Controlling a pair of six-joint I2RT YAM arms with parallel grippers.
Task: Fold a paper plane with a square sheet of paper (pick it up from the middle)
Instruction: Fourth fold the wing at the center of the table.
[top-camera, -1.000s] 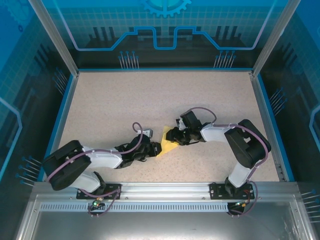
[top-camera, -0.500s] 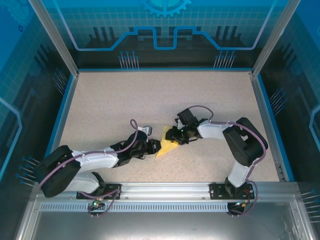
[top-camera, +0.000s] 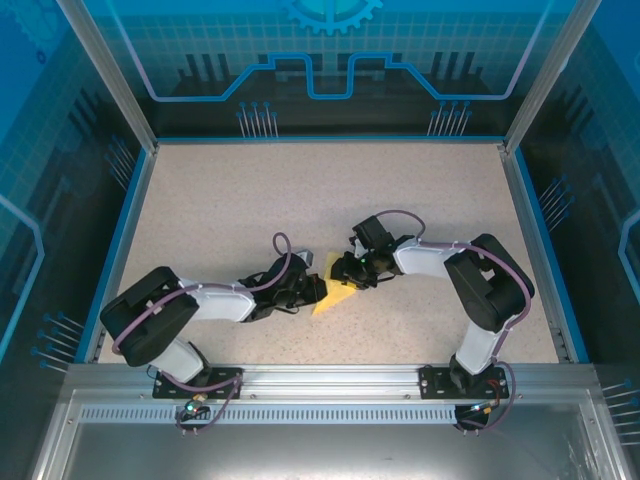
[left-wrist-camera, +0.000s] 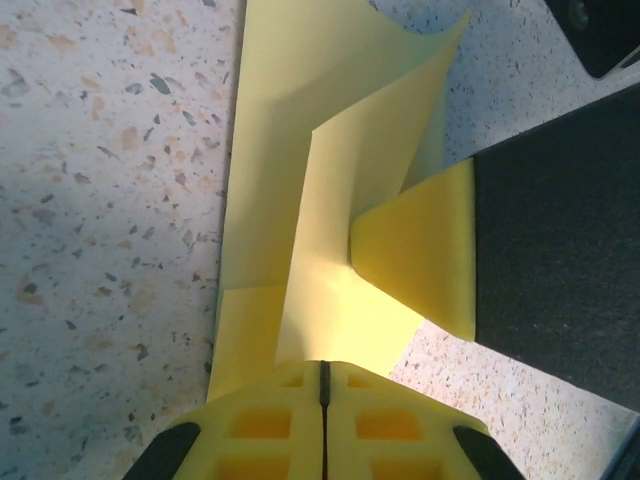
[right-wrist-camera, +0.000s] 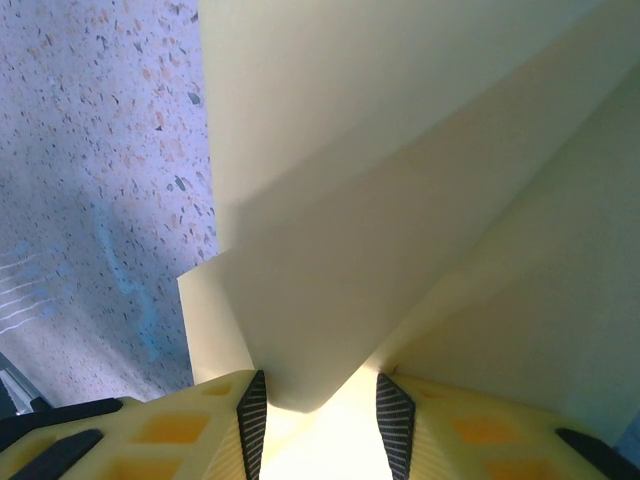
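The pale-yellow sheet of paper (top-camera: 332, 298) lies near the table's middle, folded into a pointed wedge. My left gripper (top-camera: 312, 290) is at its left edge and my right gripper (top-camera: 345, 273) at its upper right. In the left wrist view the left gripper (left-wrist-camera: 323, 368) has its fingers pressed together, and the creased paper (left-wrist-camera: 330, 200) runs out from their tips. One yellow finger (left-wrist-camera: 420, 260) of the right gripper rests against a flap there. In the right wrist view the right gripper (right-wrist-camera: 322, 392) has its jaws apart around a rounded fold of the paper (right-wrist-camera: 350, 200).
The speckled tabletop (top-camera: 250, 200) has free room behind and on both sides of the arms. Blue walls (top-camera: 130, 200) ring the table. The metal rail (top-camera: 330, 380) with both arm bases runs along the near edge.
My left gripper's fingers have closed together at the paper's left edge, and the left arm's elbow has swung in towards the middle. The right gripper and paper have barely shifted.
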